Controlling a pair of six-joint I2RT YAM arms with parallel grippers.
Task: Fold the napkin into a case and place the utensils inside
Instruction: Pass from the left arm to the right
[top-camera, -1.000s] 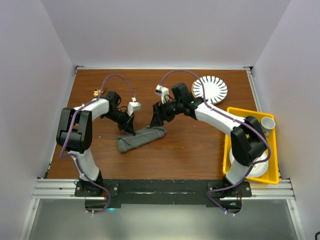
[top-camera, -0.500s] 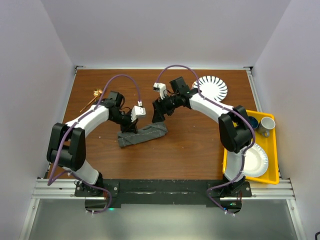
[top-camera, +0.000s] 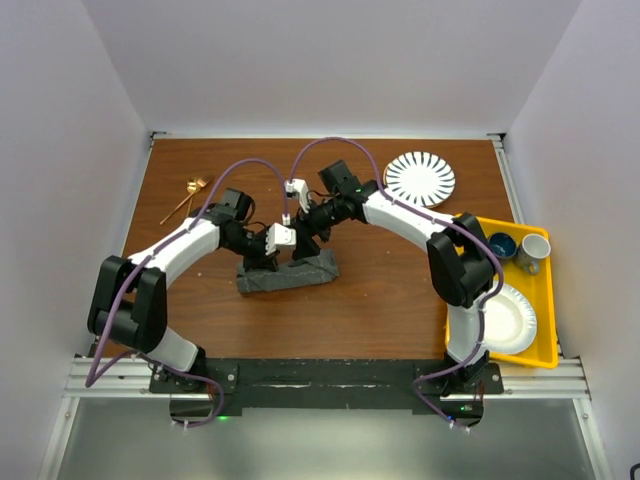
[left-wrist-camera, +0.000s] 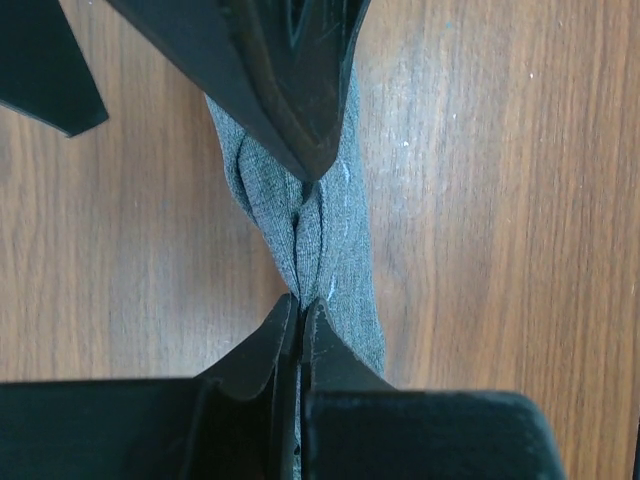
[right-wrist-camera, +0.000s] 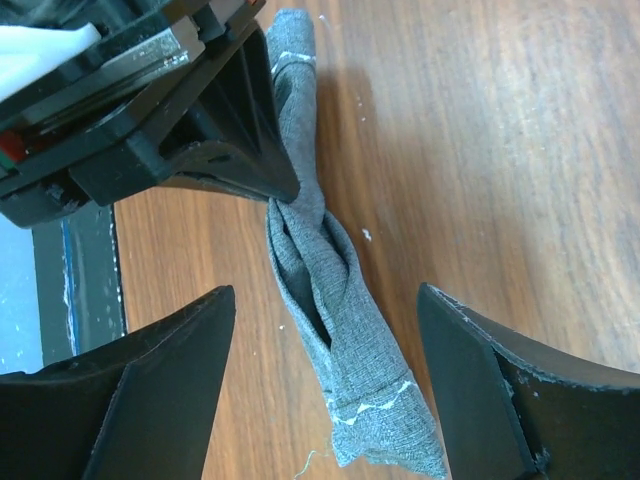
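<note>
We see the napkin (top-camera: 290, 274) lying as a narrow, rumpled grey strip on the brown worktop (top-camera: 380, 300), a little left of the middle. It runs left to right, with its right end slightly farther from us.

The left jaws are pressed together on a ridge of the fabric partway along the strip. In the left wrist view the two fingers (left-wrist-camera: 265, 350) meet with grey cloth caught between their tips. Around that pinch the folds bulge and twist.

The right jaws stand wide apart and hold nothing. In the right wrist view their fingers (right-wrist-camera: 170, 380) straddle the strip, one on each side, and neither touches the cloth. A pale stitched hem shows at the end of the strip nearest that camera.

The utensils (top-camera: 188, 195), gold and slender, lie toward the far left of the worktop, well apart from the napkin.

A striped plate (top-camera: 420, 178) sits at the far right. Along the right edge, a yellow tray (top-camera: 520, 360) holds a white paper plate (top-camera: 512, 322), a blue bowl (top-camera: 500, 245) and a mug (top-camera: 533, 250).
</note>
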